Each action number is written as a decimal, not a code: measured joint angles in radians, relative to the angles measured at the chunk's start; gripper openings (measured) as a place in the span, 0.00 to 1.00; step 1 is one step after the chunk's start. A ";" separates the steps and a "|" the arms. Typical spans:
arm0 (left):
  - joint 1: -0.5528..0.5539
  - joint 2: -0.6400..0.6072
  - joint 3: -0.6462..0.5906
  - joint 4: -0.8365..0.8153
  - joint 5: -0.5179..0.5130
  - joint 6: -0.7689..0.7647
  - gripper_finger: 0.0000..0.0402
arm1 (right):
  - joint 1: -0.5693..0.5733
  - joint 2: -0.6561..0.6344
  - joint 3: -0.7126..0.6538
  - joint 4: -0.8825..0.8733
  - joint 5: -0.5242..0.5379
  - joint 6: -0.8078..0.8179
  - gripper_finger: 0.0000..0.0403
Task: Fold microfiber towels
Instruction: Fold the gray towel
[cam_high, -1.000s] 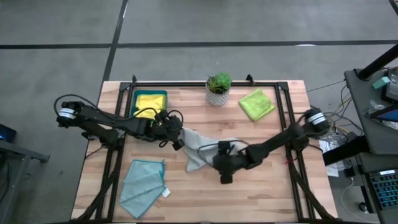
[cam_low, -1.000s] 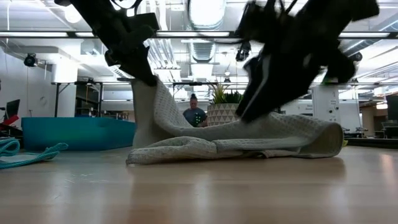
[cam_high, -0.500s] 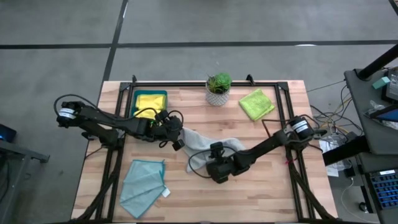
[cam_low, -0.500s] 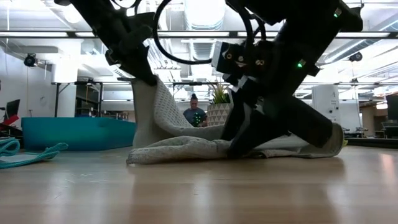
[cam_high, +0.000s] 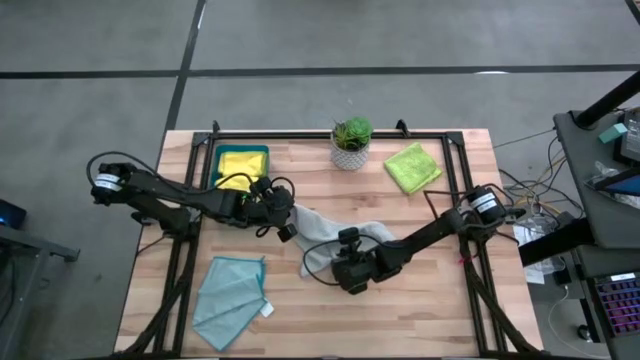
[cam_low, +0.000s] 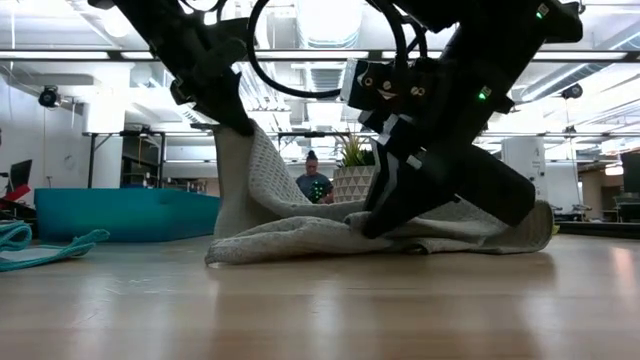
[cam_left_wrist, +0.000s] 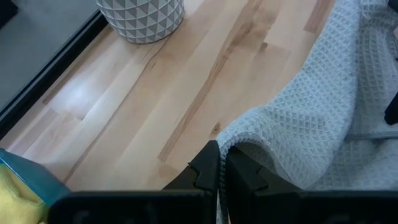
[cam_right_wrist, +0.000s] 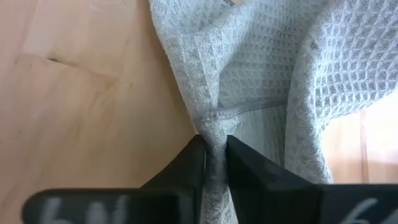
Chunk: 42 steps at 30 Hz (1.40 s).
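A pale grey microfiber towel (cam_high: 335, 232) lies crumpled at the table's middle, its left corner raised and most of it resting on the wood. My left gripper (cam_high: 287, 224) is shut on that raised corner. My right gripper (cam_high: 332, 266) is shut on the towel's near edge. A light teal towel (cam_high: 230, 292) lies flat at the near left. A lime green towel (cam_high: 412, 167) lies folded at the far right. A yellow towel (cam_high: 241, 163) sits in the dark teal tray (cam_high: 263, 152). My left gripper pinches the grey towel's raised left corner (cam_left_wrist: 235, 147) between its two fingers, slanting down from the table's left. The cloth falls away from the fingers (cam_low: 232, 112) in a slack drape down to the table. My right gripper pinches the towel's hemmed near edge (cam_right_wrist: 215, 128), bunched into several layers between its two fingers. The fingers (cam_low: 378, 222) slant down from the table's right. The pinched part sits just above the wood, and the rest of the towel lies on the table.
A potted plant (cam_high: 351, 142) in a white patterned pot stands at the far middle. A black frame rail (cam_high: 330, 135) runs along the table's far edge. Bare wood lies at the near right (cam_high: 420, 310). A person (cam_low: 314, 184) sits in the room behind.
My right gripper has swung toward the table's left and come down onto the grey towel's near edge, where it now holds bunched cloth. My left gripper has kept the raised corner in place.
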<state>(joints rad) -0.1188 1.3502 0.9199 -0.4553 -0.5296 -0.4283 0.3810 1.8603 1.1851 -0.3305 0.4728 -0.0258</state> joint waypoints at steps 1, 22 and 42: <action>0.000 0.000 0.000 0.000 0.000 0.000 0.00 | 0.001 0.000 0.005 -0.013 0.000 0.004 0.10; 0.000 -0.139 0.059 -0.044 0.025 0.151 0.00 | 0.027 -0.445 0.055 -0.445 0.037 0.152 0.02; 0.188 -0.373 0.368 -0.238 0.261 0.693 0.00 | -0.114 -1.072 0.051 -0.419 0.302 -0.011 0.02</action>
<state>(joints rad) 0.0688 0.9768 1.2882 -0.6935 -0.2691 0.2649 0.2668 0.7883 1.2366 -0.7492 0.7752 -0.0364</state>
